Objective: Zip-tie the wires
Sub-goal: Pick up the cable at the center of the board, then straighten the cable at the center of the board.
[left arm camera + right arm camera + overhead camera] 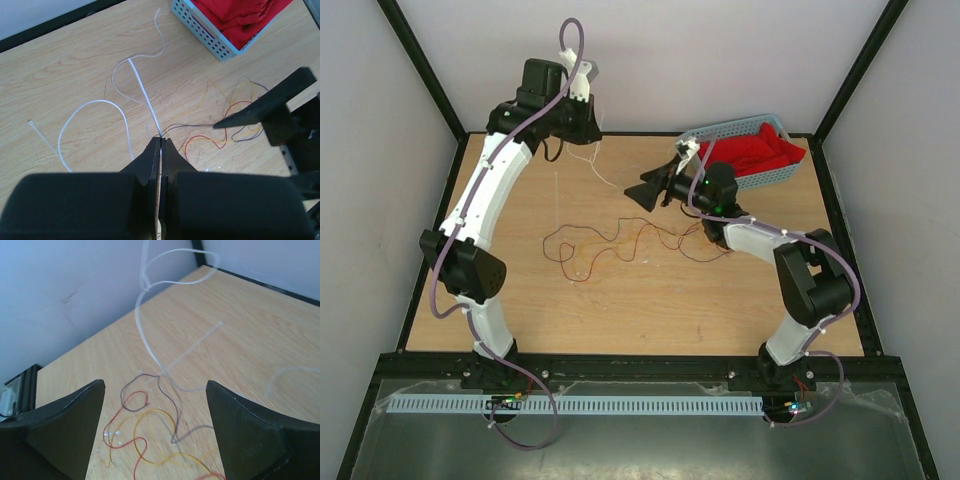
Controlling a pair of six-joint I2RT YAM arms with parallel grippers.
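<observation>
On the table [520,320], about midway out, the wires [620,243] lie loosely curled, red, orange and dark brown, flat on the wood. Just beyond them our right gripper [642,192] hovers with its jaws spread wide and nothing between them. In its wrist view we see wires on the wood below the gap. Farther back on the right sits a basket [715,135] holding a red cloth [760,150]. At the far left, our left gripper [161,141] is pinched tight on a white zip tie [144,92].
</observation>
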